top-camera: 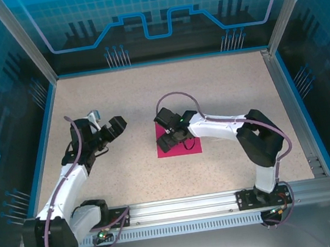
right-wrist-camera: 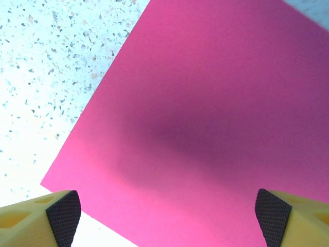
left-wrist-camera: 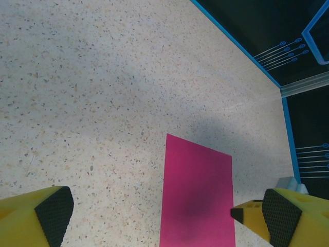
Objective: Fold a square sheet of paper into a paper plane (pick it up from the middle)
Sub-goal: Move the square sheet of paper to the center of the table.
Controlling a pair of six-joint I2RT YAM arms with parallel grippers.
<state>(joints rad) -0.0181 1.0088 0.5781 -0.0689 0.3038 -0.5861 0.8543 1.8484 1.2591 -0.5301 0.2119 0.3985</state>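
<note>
My right pincer (right-wrist-camera: 167, 216) is hanging wide open, its 2 black pads (right-wrist-camera: 64, 216) standing far apart at 7 and 5 o'clock of its wrist view, and it is gripping nothing. Directly beneath it a magenta-pink square sheet of thin paper (right-wrist-camera: 205, 103) is lying flat and unfolded, with a soft shadow falling across its middle. I cannot tell whether the pads are touching the sheet. At 10 o'clock of that view the speckled beige table (right-wrist-camera: 41, 51) is showing past the sheet's edge.

From the top view, the right pincer (top-camera: 168, 140) is sitting over the 9 o'clock half of the sheet (top-camera: 192, 144), which is resting near the middle of the table (top-camera: 209, 86), slightly towards 5 o'clock.

My left pincer (top-camera: 113, 127) is hovering well apart from the sheet, at 9 o'clock of it, pointing towards it. It (left-wrist-camera: 167, 216) is also spread wide and holding nothing. In its wrist view the sheet (left-wrist-camera: 198, 190) is lying ahead at 6 o'clock on the bare table (left-wrist-camera: 103, 77).
</note>
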